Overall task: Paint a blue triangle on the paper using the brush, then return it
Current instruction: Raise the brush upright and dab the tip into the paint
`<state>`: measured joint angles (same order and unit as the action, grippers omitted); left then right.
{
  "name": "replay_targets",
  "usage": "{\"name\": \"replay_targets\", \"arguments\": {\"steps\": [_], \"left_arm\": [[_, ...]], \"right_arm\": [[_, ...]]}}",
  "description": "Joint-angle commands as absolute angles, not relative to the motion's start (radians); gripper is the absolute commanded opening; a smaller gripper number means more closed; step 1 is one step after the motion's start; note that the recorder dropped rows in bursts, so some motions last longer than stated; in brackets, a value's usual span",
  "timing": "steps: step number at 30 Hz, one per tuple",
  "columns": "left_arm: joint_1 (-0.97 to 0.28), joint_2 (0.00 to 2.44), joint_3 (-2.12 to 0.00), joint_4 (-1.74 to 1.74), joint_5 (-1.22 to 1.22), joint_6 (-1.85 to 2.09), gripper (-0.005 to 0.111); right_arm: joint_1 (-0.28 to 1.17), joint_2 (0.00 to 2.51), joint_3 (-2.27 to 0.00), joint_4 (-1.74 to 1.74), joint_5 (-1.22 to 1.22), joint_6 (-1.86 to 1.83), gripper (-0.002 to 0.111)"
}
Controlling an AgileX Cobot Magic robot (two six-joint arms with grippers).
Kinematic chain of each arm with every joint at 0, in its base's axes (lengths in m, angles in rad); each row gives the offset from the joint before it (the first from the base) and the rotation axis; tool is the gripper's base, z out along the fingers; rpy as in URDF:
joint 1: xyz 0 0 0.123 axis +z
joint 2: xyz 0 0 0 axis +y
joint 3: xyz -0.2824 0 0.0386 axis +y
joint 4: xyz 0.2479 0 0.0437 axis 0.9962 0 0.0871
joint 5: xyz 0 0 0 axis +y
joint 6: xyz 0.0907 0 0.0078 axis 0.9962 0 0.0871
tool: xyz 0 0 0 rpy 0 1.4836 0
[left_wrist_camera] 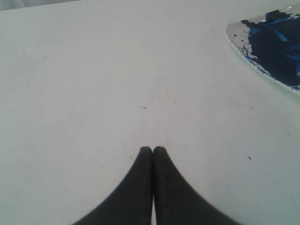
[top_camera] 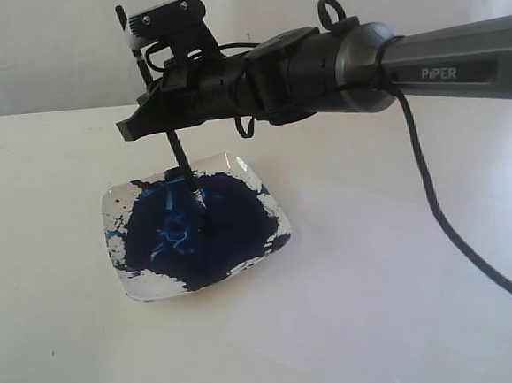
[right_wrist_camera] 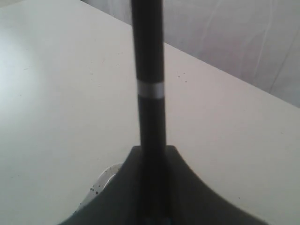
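Note:
My right gripper (top_camera: 147,120) reaches in from the right and is shut on the brush (top_camera: 181,162), a thin black stick held steeply tilted. The brush tip rests in the dark blue paint of the clear dish (top_camera: 271,210). The right wrist view shows the brush (right_wrist_camera: 151,70) with its white band rising out of the shut right gripper (right_wrist_camera: 152,150). The paper (top_camera: 378,271) lies flat to the right of the dish, its edges faint. No blue triangle shows on it. My left gripper (left_wrist_camera: 153,149) is shut on nothing, over bare table.
The dish rim (left_wrist_camera: 234,37) with paint specks sits off to one side of the left gripper. A black cable (top_camera: 434,195) hangs from the right arm over the paper. A pale curtain backs the table's far edge.

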<state>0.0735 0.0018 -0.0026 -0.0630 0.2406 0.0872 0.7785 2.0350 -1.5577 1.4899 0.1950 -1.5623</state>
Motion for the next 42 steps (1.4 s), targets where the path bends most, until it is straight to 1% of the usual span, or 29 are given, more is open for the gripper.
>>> {"name": "replay_targets", "arguments": {"steps": [1, 9, 17, 26, 36, 42], "left_arm": [[0.077, 0.000, 0.000, -0.073, 0.247, 0.087, 0.000], [0.077, 0.000, 0.000, -0.073, 0.247, 0.087, 0.000], [0.077, 0.000, 0.000, -0.073, 0.247, 0.087, 0.000], [0.077, 0.000, 0.000, -0.073, 0.247, 0.087, 0.000], [0.077, 0.000, 0.000, -0.073, 0.247, 0.087, 0.000], [0.077, 0.000, 0.000, -0.073, 0.247, 0.087, 0.000]], "right_arm": [[0.779, 1.998, -1.562, 1.501, 0.194, -1.574, 0.005], [0.779, 1.999, -1.560, 1.491, 0.262, -1.567, 0.005], [0.779, 2.013, -1.552, 1.491, 0.267, -1.547, 0.005], [0.778, 1.939, -1.550, 1.491, 0.294, -1.547, 0.005], [0.778, 1.988, -1.545, 1.483, 0.342, -1.514, 0.005], [0.776, 1.909, -1.545, 1.474, 0.342, -1.515, 0.005]]}}
